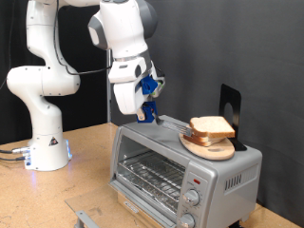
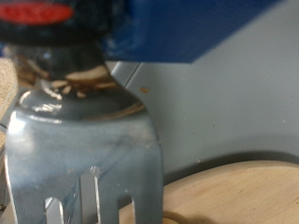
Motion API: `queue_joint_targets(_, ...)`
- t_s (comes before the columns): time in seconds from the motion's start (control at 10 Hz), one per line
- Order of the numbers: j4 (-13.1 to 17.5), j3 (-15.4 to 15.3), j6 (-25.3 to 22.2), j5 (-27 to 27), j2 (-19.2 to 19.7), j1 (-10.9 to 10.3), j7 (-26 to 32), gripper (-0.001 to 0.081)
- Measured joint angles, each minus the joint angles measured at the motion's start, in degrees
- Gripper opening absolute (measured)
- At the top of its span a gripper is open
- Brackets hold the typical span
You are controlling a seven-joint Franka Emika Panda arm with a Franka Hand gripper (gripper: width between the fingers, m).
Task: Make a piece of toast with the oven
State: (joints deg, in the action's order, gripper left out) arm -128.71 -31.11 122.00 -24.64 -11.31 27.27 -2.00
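Fingers: the fingers (image 1: 147, 110) hang above the oven (image 1: 180, 169), over the end of its roof away from the knobs. They look clenched on the handle of a metal fork (image 2: 84, 159), though the wrist view is too close and blurred to show the grip itself.
Fork axis: the fork slants down from the fingers along the oven's roof, with its prongs pointing at the wooden plate (image 1: 211, 149).
Toast: the piece of toast (image 1: 211, 124) lies flat with other slices in a small pile on that plate, on the oven's roof above the knobs.
Direction: the toast is beyond the prong tips along the roof, near them but apparently apart.
Oven door: open, with a bare wire rack inside.
Bench: the oven stands on the bench (image 1: 85, 161).
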Motion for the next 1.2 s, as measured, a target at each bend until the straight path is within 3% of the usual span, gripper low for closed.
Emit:
queue_joint_targets(0.8,1.03,-1.58,-0.15,1.24,1.28,0.00,-2.74,0.0449)
queue_joint_targets(1.2,3.65,-2.85,-1.17,2.42,3.98,-0.01,-6.69,0.0449)
